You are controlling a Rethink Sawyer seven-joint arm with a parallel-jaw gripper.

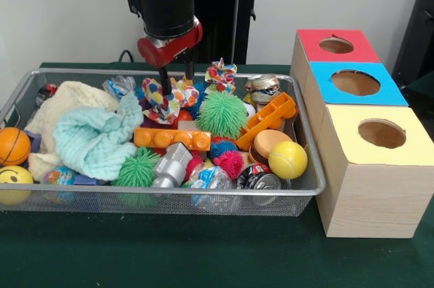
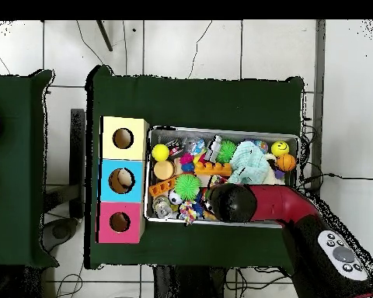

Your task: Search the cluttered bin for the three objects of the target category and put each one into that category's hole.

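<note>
Bin [image 1: 308,166] on green table, packed with clutter; no plush animals visible, likely buried under cloths [image 1: 91,139]. Red-top hole [image 1: 336,45] farthest from camera, beside blue and yellow ones.

Gripper [image 1: 175,70] low over patterned fabric toy [image 1: 163,98], fingers apart, holding nothing.

Risks: fingers snag fabric or cloth loops; grab wrong item like green pom [image 1: 222,114]; targets stay hidden under pile.

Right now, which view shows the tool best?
Front view. The tool hangs at the bin's far side, two dark fingers apart and down among the colourful fabric toys. Overhead, the arm's black head hides it.
</note>
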